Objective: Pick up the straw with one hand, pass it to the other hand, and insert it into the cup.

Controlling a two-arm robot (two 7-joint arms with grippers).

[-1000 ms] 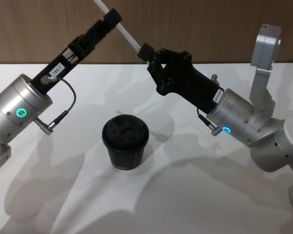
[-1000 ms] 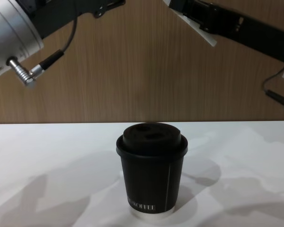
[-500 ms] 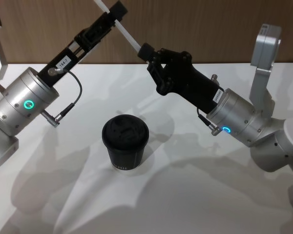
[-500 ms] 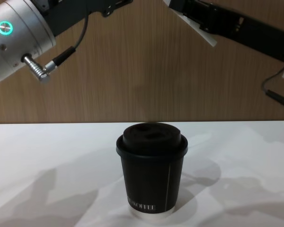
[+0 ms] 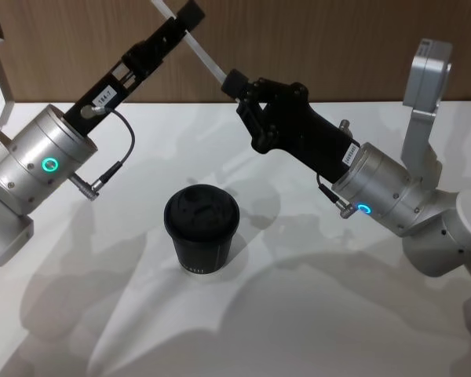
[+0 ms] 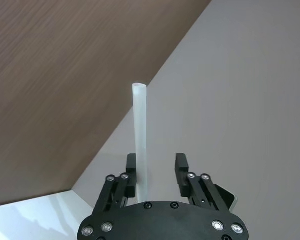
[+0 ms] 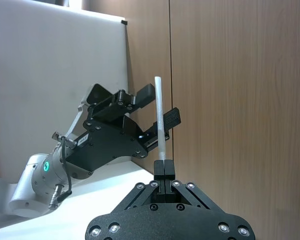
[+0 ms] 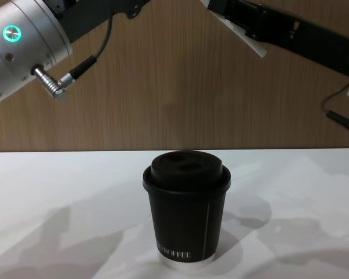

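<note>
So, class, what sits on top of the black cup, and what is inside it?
A black domed lid closes the cup. Its contents are hidden by that lid. The straw is not in it.

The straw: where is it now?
Head view: the straw is raised above and beyond the cup, held by the right gripper, the open left gripper straddling it.
</note>
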